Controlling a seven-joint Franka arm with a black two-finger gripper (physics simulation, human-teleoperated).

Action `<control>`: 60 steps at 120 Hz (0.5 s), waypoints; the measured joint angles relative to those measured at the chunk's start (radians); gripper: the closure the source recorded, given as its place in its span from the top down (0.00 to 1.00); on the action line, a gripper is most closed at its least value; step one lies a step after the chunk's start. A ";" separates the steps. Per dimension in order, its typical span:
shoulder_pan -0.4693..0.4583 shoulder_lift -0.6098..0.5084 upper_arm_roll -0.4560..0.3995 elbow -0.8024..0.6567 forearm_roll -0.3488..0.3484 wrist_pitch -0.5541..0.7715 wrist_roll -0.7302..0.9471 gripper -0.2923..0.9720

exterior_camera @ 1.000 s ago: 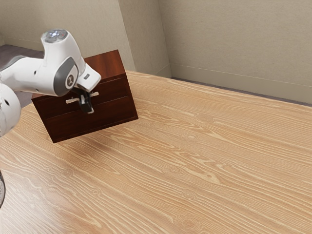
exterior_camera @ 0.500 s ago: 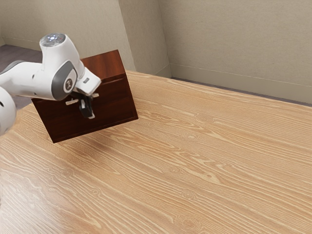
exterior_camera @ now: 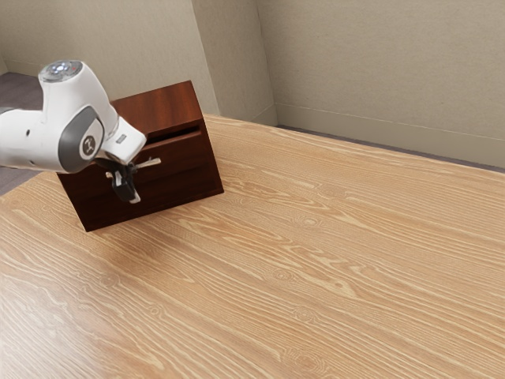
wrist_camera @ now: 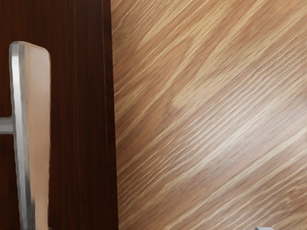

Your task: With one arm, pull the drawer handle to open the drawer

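Outside, pincer at handle; wrist view, handle on dark drawer front.

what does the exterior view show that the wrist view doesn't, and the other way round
The exterior view adds the arm, its gripper at the handle, the whole cabinet with a dark gap along the top edge of the drawer, and the walls. The wrist view adds a close look at the handle's metal bar and the stem joining it to the wood. Both share the handle, the drawer's dark front and the table.
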 joint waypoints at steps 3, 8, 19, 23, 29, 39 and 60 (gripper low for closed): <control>0.000 -0.003 0.000 -0.007 0.000 0.004 0.000 0.65; 0.000 -0.016 0.000 -0.023 0.000 0.010 0.000 0.63; 0.000 -0.050 -0.001 -0.058 0.001 0.020 -0.001 0.61; 0.000 -0.063 -0.002 -0.075 0.002 0.026 -0.002 0.60; 0.000 -0.081 -0.004 -0.090 0.002 0.033 -0.002 0.59; 0.003 -0.093 -0.030 -0.097 0.002 0.041 -0.004 0.59; 0.007 -0.112 -0.042 -0.144 0.003 0.066 -0.008 0.63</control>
